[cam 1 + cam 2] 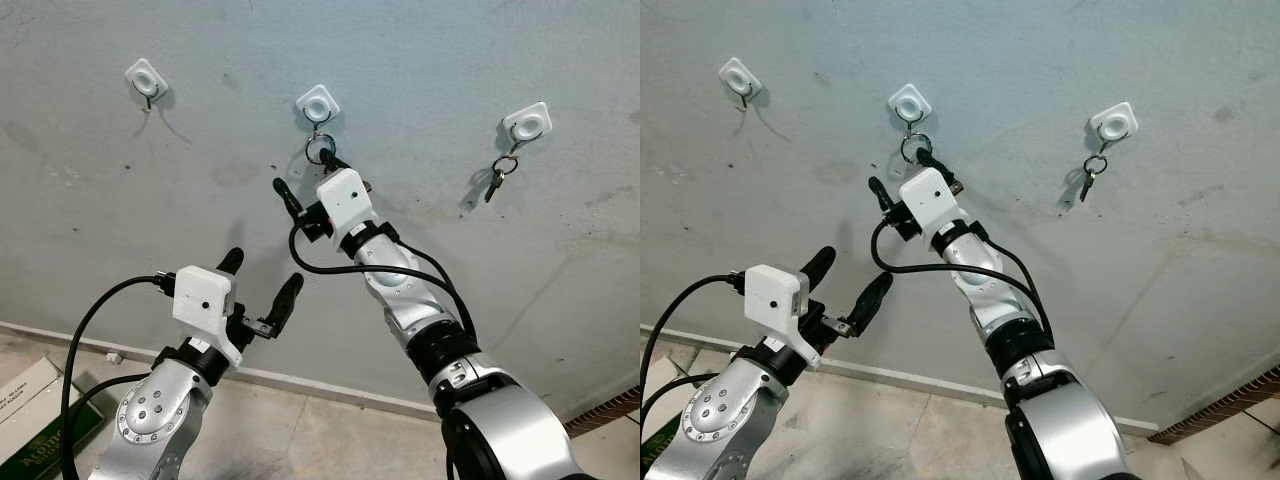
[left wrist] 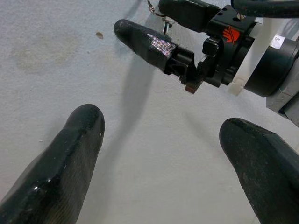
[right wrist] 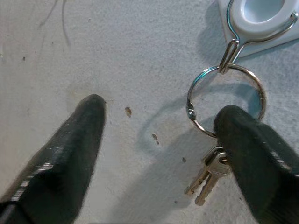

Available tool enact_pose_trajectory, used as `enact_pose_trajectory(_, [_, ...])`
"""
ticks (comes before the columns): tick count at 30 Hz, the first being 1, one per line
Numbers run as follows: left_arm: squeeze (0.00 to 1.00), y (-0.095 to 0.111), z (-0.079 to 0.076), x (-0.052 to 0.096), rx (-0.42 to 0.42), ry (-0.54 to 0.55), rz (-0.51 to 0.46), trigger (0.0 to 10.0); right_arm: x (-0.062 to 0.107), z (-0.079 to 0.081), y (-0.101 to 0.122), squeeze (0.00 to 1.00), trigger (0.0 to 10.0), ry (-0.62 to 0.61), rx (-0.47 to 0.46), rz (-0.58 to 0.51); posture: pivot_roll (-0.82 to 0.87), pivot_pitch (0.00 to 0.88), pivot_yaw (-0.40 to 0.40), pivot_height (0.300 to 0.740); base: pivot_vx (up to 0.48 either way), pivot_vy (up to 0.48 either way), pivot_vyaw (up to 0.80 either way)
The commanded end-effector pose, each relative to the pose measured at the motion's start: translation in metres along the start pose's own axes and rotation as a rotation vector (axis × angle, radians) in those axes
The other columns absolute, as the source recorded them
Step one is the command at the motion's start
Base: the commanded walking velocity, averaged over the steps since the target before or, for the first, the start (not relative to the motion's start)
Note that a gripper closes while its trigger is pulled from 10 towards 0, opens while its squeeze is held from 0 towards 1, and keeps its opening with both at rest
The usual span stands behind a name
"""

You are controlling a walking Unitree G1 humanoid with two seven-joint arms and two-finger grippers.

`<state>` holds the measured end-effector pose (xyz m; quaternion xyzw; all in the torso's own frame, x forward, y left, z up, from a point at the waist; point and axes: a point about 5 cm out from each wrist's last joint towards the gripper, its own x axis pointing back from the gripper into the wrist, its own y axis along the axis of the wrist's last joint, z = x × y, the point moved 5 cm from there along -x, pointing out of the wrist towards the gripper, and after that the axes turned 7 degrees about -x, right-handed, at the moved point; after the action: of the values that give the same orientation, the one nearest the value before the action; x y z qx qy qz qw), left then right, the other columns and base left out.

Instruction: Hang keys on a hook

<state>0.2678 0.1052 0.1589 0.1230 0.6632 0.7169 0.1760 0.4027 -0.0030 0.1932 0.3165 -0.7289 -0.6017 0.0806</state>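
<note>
1. The right end effector (image 1: pixel 308 178) is reaching up to the wall (image 1: pixel 420 60), and the key ring (image 3: pixel 225 100) is hanging on the middle hook (image 3: pixel 254 21) just beside one of its two fingers; the ring is sitting close against that finger (image 3: pixel 254 154), while the other finger is standing well off to the side.
2. That end effector is standing wide open and gripping nothing; whether the near finger is brushing the ring, I cannot tell.
3. The ring's weight looks to be resting on the hook's wire loop, with the keys (image 3: pixel 208 177) dangling straight down below it, so their long axis is running down the wall.
4. The left end effector (image 1: pixel 262 290) is hovering lower and farther from the hook, open and empty, so the right arm is the nearer one.
5. The ring is thin, shiny metal; the keys are small and pale brass-coloured.
</note>
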Motion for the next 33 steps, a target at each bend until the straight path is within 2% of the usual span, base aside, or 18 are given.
enact_pose_trajectory(1, [0.0, -0.001, 0.001, 0.0, 0.001, 0.01, 0.002, 10.0, 0.004, -0.008, -0.004, 0.99, 10.0, -0.041, 0.002, 0.015, 0.17, 0.054, -0.016, 0.74, 0.0, 0.0, 0.0])
enact_pose_trajectory(2, [0.0, -0.001, 0.001, 0.0, 0.002, 0.01, 0.002, 10.0, 0.004, -0.008, -0.004, 1.0, 10.0, -0.042, 0.004, 0.015, 0.17, 0.054, -0.016, 0.74, 0.0, 0.0, 0.0])
enact_pose_trajectory(4, [0.0, -0.001, 0.0, 0.0, 0.003, 0.007, 0.003, 10.0, 0.005, -0.008, -0.004, 0.87, 10.0, -0.044, 0.006, 0.011, 0.16, 0.056, -0.016, 0.74, 0.0, 0.0, 0.0])
enact_pose_trajectory(5, [0.0, -0.001, 0.0, 0.0, 0.003, 0.007, 0.003, 10.0, 0.005, -0.008, -0.003, 0.84, 10.0, -0.044, 0.007, 0.009, 0.16, 0.056, -0.016, 0.74, 0.0, 0.0, 0.0])
enact_pose_trajectory(6, [0.0, -0.001, 0.0, 0.0, 0.003, 0.008, 0.002, 10.0, 0.005, -0.008, -0.002, 0.84, 10.0, -0.047, 0.008, 0.003, 0.16, 0.056, -0.016, 0.74, 0.0, 0.0, 0.0])
enact_pose_trajectory(7, [0.0, 0.0, 0.0, 0.0, 0.003, 0.009, 0.001, 10.0, 0.005, -0.009, 0.0, 0.93, 10.0, -0.05, 0.004, -0.008, 0.16, 0.057, -0.017, 0.74, 0.0, 0.0, 0.0])
enact_pose_trajectory(8, [0.0, 0.0, 0.0, 0.0, 0.003, 0.009, 0.001, 10.0, 0.005, -0.009, 0.0, 0.93, 10.0, -0.05, 0.004, -0.008, 0.16, 0.057, -0.017, 0.74, 0.0, 0.0, 0.0])
enact_pose_trajectory(9, [0.0, 0.0, 0.0, 0.0, 0.003, 0.009, 0.001, 10.0, 0.006, -0.01, 0.001, 1.0, 10.0, -0.05, -0.003, -0.017, 0.16, 0.057, -0.017, 0.74, 0.0, 0.0, 0.0])
enact_pose_trajectory(24, [0.0, -0.002, -0.002, -0.001, 0.012, 0.006, 0.003, 10.0, 0.014, -0.005, 0.009, 1.0, 10.0, -0.009, -0.062, -0.054, 0.16, 0.058, -0.018, 0.74, 0.0, 0.0, 0.0])
enact_pose_trajectory(33, [0.0, -0.003, -0.003, -0.001, 0.015, 0.005, 0.005, 10.0, 0.038, -0.013, -0.002, 1.0, 10.0, -0.027, -0.053, -0.021, 0.15, 0.063, -0.017, 0.74, 0.0, 0.0, 0.0])
